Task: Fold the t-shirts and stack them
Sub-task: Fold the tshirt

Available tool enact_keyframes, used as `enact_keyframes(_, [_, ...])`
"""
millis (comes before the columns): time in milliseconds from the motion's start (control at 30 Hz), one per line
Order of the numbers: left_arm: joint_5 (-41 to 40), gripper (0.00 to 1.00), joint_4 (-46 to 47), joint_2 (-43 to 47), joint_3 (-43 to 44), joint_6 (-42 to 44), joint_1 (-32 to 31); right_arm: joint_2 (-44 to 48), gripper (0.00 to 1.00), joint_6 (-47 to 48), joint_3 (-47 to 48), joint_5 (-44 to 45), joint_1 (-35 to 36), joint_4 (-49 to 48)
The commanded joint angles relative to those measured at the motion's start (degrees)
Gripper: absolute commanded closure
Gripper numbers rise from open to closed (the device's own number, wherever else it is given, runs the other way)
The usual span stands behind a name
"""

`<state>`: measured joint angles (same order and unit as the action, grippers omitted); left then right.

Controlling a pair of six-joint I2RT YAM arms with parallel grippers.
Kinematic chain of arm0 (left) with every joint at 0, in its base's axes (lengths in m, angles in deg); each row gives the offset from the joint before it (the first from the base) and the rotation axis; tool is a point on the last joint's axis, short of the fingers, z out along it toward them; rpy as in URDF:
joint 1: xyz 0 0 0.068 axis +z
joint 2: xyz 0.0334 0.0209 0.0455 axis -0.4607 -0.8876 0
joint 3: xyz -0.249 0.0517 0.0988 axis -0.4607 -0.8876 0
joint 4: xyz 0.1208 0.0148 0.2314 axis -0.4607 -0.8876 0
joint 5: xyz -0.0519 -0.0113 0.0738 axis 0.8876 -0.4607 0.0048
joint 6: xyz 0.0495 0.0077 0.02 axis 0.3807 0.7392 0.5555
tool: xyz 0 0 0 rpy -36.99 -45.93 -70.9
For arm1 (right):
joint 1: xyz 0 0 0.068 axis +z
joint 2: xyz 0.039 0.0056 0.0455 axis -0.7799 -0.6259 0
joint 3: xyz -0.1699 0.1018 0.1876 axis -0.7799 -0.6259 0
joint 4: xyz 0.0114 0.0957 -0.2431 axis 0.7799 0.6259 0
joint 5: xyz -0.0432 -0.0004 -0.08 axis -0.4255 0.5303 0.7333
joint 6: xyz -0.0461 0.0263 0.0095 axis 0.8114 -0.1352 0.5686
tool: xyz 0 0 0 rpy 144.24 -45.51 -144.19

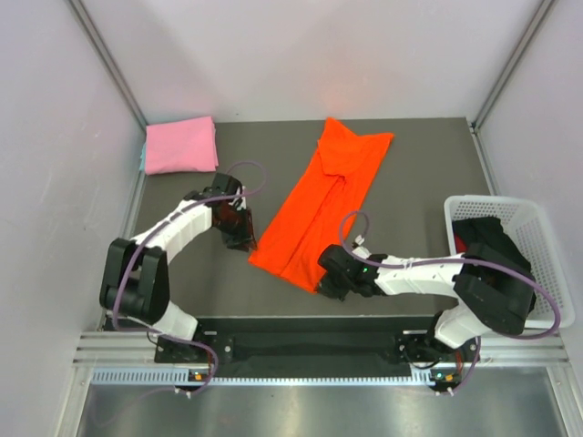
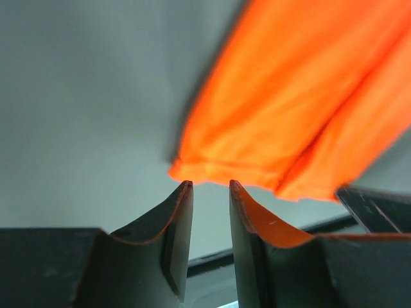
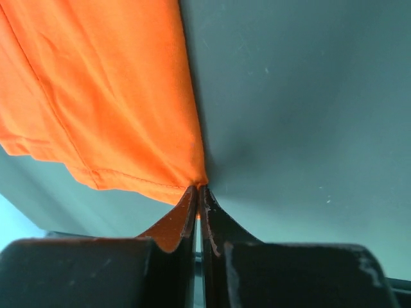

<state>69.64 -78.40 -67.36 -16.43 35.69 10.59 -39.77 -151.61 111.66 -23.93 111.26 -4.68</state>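
Hem corner at 5 o'clock of the orange-red t-shirt (image 1: pixel 319 205) sits pinched between the right fingers (image 3: pixel 176 224); the left fingers (image 2: pixel 176 221), slightly parted and empty, are just beside its 7 o'clock corner.

Dark grey matte table (image 1: pixel 414 173) before me carries three items. Bright orange-red cloth t-shirt (image 1: pixel 321 211): folded lengthwise into a long strip, lying flat and diagonal across the centre. Light pink cloth t-shirt (image 1: pixel 180 146): folded square, far corner on my left. White plastic lattice basket (image 1: pixel 544 238): at my right edge, apart from both shirts.
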Motion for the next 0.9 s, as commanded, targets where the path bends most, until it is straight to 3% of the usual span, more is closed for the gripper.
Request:
enact_keyframes(0, [5.1, 0.64, 2.8, 9.3, -2.9, -0.1, -0.5, 2.1, 1.0, 5.1, 1.1, 2.8, 1.0, 1.7])
enact_keyframes(233, [8.4, 0.61, 1.0, 14.0, -6.1, -3.2, -4.9, 10.9, 1.0, 15.8, -3.5, 1.2, 0.8, 12.4])
enact_keyframes(567, [6.4, 0.55, 12.9, 21.8, -19.2, -20.3, -18.0, 42.1, 1.0, 15.7, -14.3, 4.1, 0.8, 33.0])
enact_keyframes(733, [6.0, 0.54, 21.8, 19.5, -22.5, -28.2, -26.0, 47.9, 1.0, 15.4, -16.8, 3.2, 0.9, 35.0])
enact_keyframes(867, [1.8, 0.54, 22.3, 17.4, -22.5, -31.2, -30.1, 47.8, 1.0, 15.4, -16.7, 3.5, 0.8, 34.3])
